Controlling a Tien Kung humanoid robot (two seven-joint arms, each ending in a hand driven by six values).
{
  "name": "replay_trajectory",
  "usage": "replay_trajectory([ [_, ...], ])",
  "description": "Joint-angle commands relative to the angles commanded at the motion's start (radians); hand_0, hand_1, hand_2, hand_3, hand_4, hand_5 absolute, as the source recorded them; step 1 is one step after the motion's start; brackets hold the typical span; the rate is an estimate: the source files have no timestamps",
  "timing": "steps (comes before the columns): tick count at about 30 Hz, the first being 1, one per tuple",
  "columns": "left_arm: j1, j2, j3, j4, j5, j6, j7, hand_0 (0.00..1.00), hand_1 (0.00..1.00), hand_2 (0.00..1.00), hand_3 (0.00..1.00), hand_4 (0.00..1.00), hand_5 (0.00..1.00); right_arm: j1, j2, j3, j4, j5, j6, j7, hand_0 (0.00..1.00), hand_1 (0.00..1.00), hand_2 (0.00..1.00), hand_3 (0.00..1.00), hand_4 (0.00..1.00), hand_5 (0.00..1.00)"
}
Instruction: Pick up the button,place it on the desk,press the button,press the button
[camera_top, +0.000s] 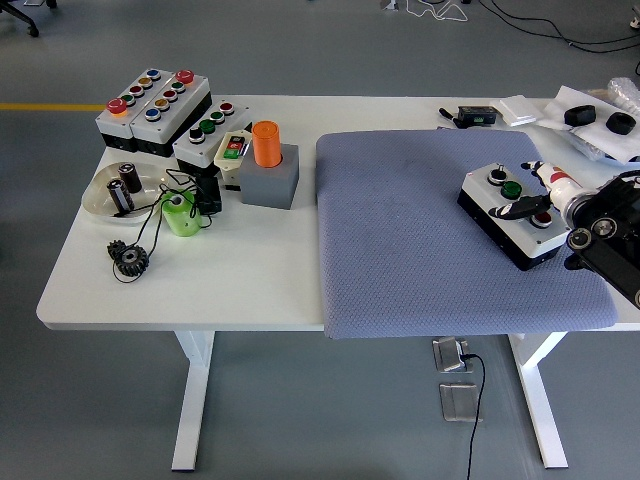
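A white-topped button box (515, 238) with black sides lies at an angle on the right part of the blue mat (410, 240). Its top carries a black button (494, 177), a green button (512, 189) and a red button (543, 218). My right hand (535, 197) reaches in from the right edge and hovers on the box's top. One black finger (520, 208) stretches across the top between the green and red buttons, its tip near the box's left edge. A white and red fingertip (553, 180) points past the box's far corner. The hand holds nothing. My left arm is out of view.
Several other button boxes (155, 105) stand at the back left, beside an orange cylinder (266, 143) in a grey block. A clear bowl (120, 190), a green cup (180, 215) and a black gear (130, 260) lie left. Bags and black parts (590, 120) sit back right.
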Motion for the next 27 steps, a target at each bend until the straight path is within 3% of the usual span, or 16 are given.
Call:
replay_trajectory([
  [9, -0.002, -0.001, 0.006, 0.000, -0.004, 0.001, 0.001, 0.655, 0.702, 0.723, 0.514, 0.317, 0.963, 0.078, 0.064, -0.060, -0.110, -0.073, 0.041, -0.077, 0.991, 0.945, 0.998, 0.998, 0.907, 0.237],
  [10, -0.002, 0.000, 0.008, 0.000, -0.004, 0.001, 0.001, 0.656, 0.703, 0.723, 0.514, 0.318, 0.964, 0.090, 0.070, -0.074, -0.127, -0.083, 0.051, -0.080, 0.964, 0.889, 0.928, 0.966, 0.910, 0.256],
  [15, 0.000, 0.000, 0.011, 0.000, 0.000, 0.003, 0.003, 0.656, 0.703, 0.723, 0.514, 0.318, 0.964, 0.124, 0.098, -0.111, -0.191, -0.098, 0.077, -0.080, 0.964, 0.889, 0.928, 0.966, 0.910, 0.256],
  [16, 0.000, 0.000, 0.011, 0.000, 0.003, 0.004, 0.003, 0.658, 0.703, 0.724, 0.515, 0.317, 0.961, 0.128, 0.106, -0.115, -0.205, -0.102, 0.082, -0.080, 0.898, 0.777, 0.814, 0.941, 0.912, 0.260],
  [21, 0.005, 0.001, 0.005, 0.000, 0.021, 0.007, 0.007, 0.658, 0.703, 0.724, 0.515, 0.317, 0.961, 0.135, 0.132, -0.119, -0.256, -0.100, 0.104, -0.080, 0.898, 0.777, 0.814, 0.941, 0.912, 0.260],
  [22, 0.007, 0.001, 0.005, 0.000, 0.025, 0.007, 0.008, 0.657, 0.703, 0.723, 0.516, 0.318, 0.962, 0.133, 0.134, -0.120, -0.263, -0.098, 0.106, -0.080, 0.862, 0.714, 0.743, 0.922, 0.916, 0.264],
  [27, 0.012, 0.003, 0.007, 0.000, 0.029, 0.008, 0.007, 0.657, 0.703, 0.723, 0.516, 0.318, 0.962, 0.128, 0.144, -0.120, -0.288, -0.093, 0.103, -0.080, 0.862, 0.714, 0.743, 0.922, 0.916, 0.264],
])
